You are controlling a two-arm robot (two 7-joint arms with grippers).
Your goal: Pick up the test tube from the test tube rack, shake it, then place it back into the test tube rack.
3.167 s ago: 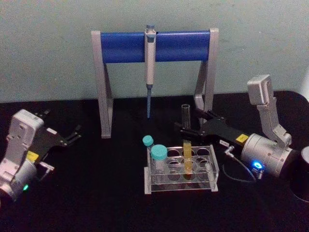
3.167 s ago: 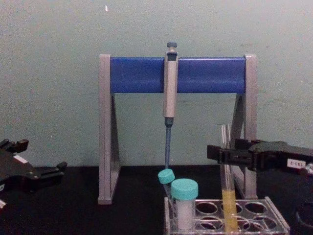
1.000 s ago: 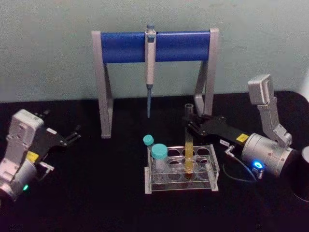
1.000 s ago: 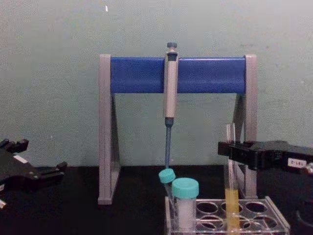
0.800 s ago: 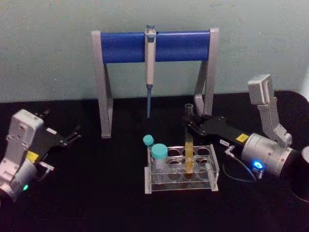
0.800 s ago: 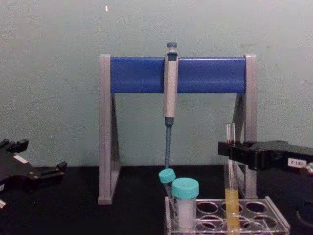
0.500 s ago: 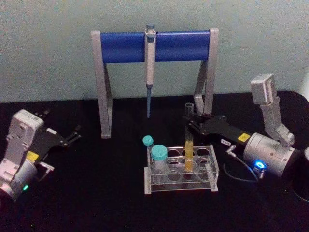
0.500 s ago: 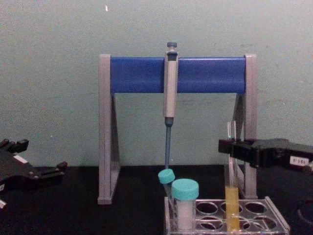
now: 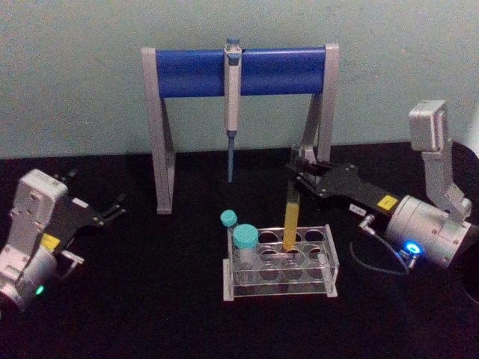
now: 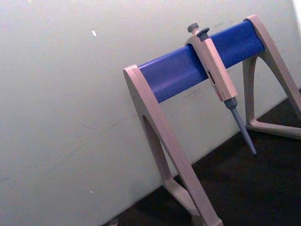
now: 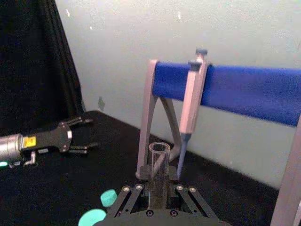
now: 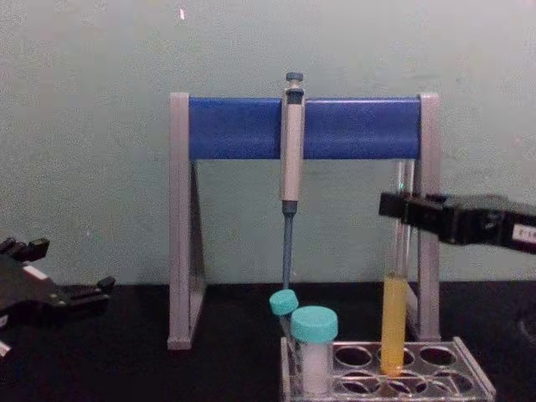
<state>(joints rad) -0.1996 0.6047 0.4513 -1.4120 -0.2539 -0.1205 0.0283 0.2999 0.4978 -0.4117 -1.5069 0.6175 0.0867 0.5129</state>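
The test tube (image 9: 289, 218), clear glass with yellow liquid, stands upright in my right gripper (image 9: 295, 179), which is shut on its upper part. In the chest view the test tube (image 12: 394, 318) has its round bottom level with the top of the test tube rack (image 12: 473, 378), over a back-row hole. The right wrist view looks down on the open mouth of the test tube (image 11: 159, 160), held between the fingers (image 11: 136, 195). The test tube rack (image 9: 331, 278) is a low clear block in the middle of the black table. My left gripper (image 9: 112, 209) rests open at the far left.
A grey stand with a blue crossbar (image 9: 239, 71) holds a grey-blue pipette (image 9: 232, 97) just behind the rack. Two teal-capped vials (image 9: 245, 239) stand in the rack's left end. A black table (image 9: 150, 299) lies bare in front and to the left.
My right gripper has risen with the test tube in it. The tube's bottom has come up from deep in the rack to about the rack's top. The left arm has not moved.
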